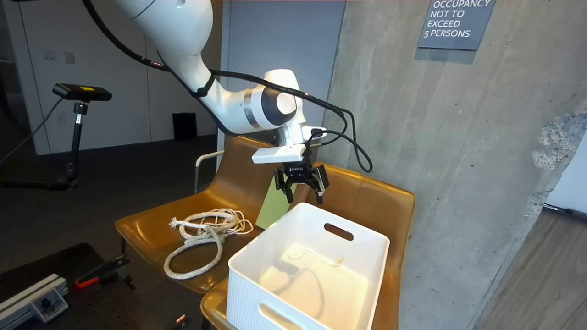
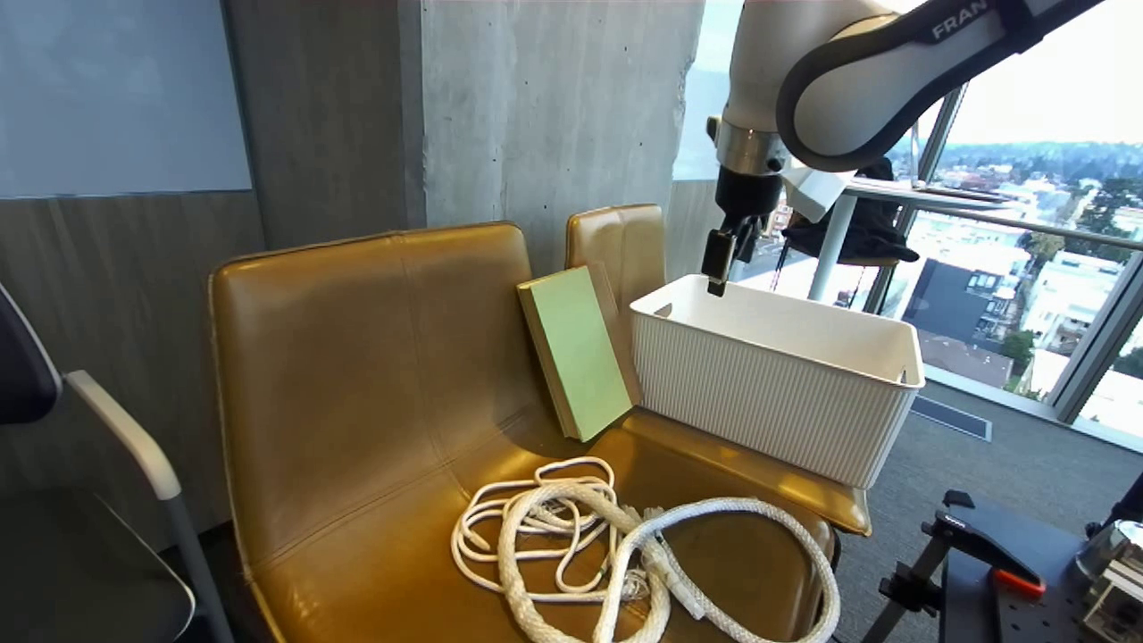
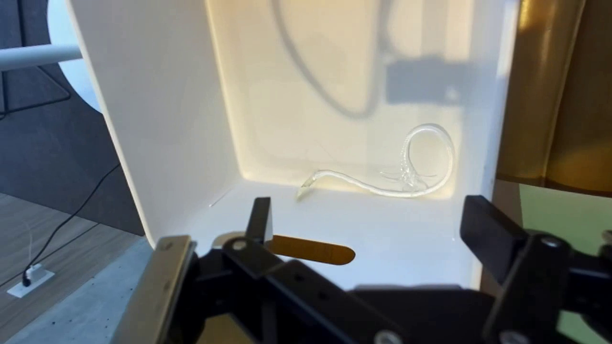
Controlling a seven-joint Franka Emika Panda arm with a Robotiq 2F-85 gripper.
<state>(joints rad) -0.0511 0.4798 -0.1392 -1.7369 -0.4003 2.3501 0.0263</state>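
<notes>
Released, the gripper (image 1: 304, 197) hangs above a white bin (image 2: 759, 384)

The gripper's two fingers (image 3: 492, 234) stand wide apart with only air between them, pointing down near the rim at one end of the white bin, the end with an oval slot (image 3: 313, 249), by the backrest of the tan chair (image 1: 369, 183) on whose seat the bin stands. The bin's outer wall is ribbed.

On the bin's floor, close to the slotted end, lies a short rope (image 3: 411, 194): one part curls into a loop with a frayed tuft, and the rest runs out to a narrow wrapped tip (the loop sits toward the side where a green slab (image 2: 580, 357) stands). The short rope lies well below the fingers.

The green slab leans at a tilt just beside the bin; whether the two touch, I cannot tell. Next to it, a second tan chair (image 2: 357, 384) carries a heap of rope (image 2: 661, 563), thick loops lying over thinner cord.

A concrete wall (image 1: 458, 137) behind bears a gray sign (image 1: 456, 27) that caps occupancy at five persons. In an exterior view a black camera (image 1: 82, 92) sits on a stand, and in both exterior views a red-handled tool (image 1: 87, 282) rests on a dark tabletop (image 1: 91, 311).
</notes>
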